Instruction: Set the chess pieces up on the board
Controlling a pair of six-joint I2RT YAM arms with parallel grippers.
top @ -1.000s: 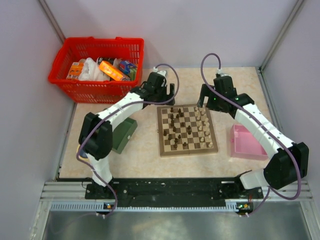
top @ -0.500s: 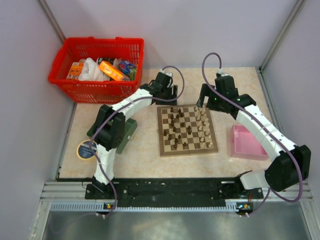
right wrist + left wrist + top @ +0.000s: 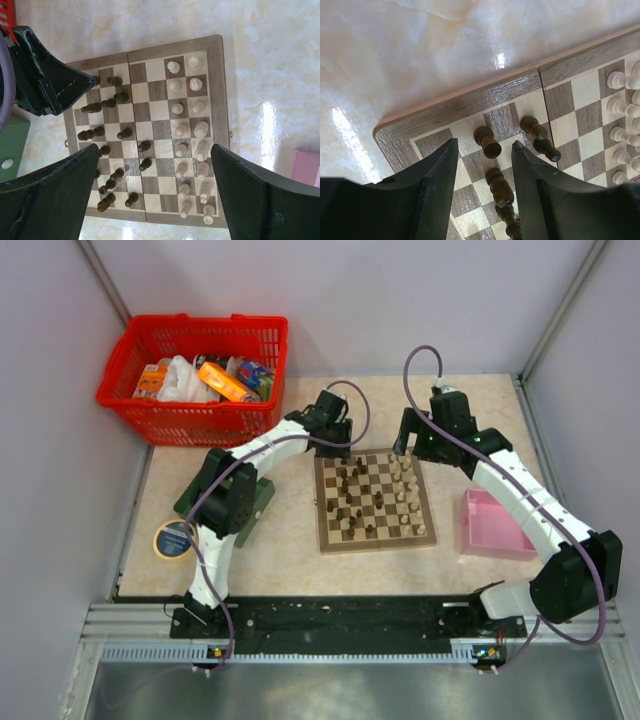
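Though the cream pieces (image 3: pixel 192 150) stand in two tidy files on the board (image 3: pixel 217 100), below the right pincer (image 3: pixel 155 148) by its right finger, the dark pieces (image 3: pixel 107 132) nearer its left finger sit scattered: about half done, I judge. The right pincer gapes wide, the left is half open, both empty. The left pincer (image 3: pixel 484 149) hangs over a board corner, one dark piece (image 3: pixel 487 142) between its fingers, untouched. Only the right wrist view shows the whole layout; the left wrist shows that corner alone

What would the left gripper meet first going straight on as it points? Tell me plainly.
Probably the dark piece standing between the fingers of the half-open left gripper, near the corner of the board; past it, the board itself. Depth is hard to judge.
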